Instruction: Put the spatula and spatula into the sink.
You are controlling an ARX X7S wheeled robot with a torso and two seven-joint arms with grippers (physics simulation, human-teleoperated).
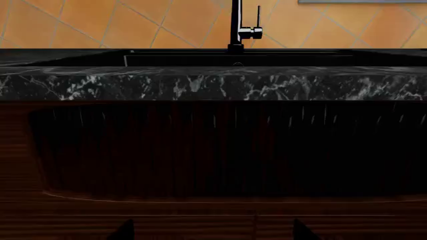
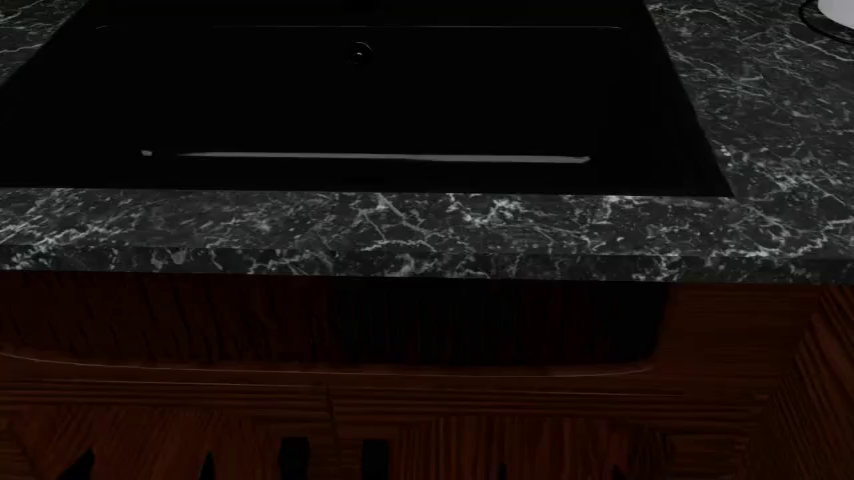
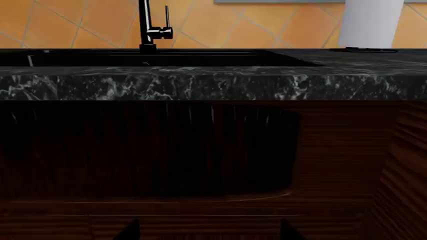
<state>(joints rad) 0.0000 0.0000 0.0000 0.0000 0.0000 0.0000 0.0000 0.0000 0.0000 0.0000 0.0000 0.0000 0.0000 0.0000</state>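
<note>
Head view looks down past dark tips at the bottom edge, probably the grippers, too cropped to tell their state. Both wrist views show only two dark fingertip corners (image 1: 123,231) at the lower border of each picture with a broad gap between them, so each claw seems to stand wide and hold nothing; that is a reading from slivers, not a clear sight. Both arms hang low in front of the wooden cabinet front (image 2: 400,340), below the counter edge, which looks like a resting pose rather than a reach.

Above the cabinet runs the black marble counter (image 2: 441,235), its veined lip facing the wrist cameras. Beyond it lies the sink (image 2: 80,120), a wide glossy black basin whose long axis runs across the robot's front, with a thin pale ridge line (image 2: 367,157) parallel to the near rim and the drain (image 2: 359,49) toward the far wall. The faucet (image 1: 238,27) stands upright behind it, against orange tile. A white roll (image 3: 370,24) stands on the counter to the right.

Neither spatula shows in any view, nor in the basin, so their place and heading cannot be told. My judgement: the robot must first find them.
</note>
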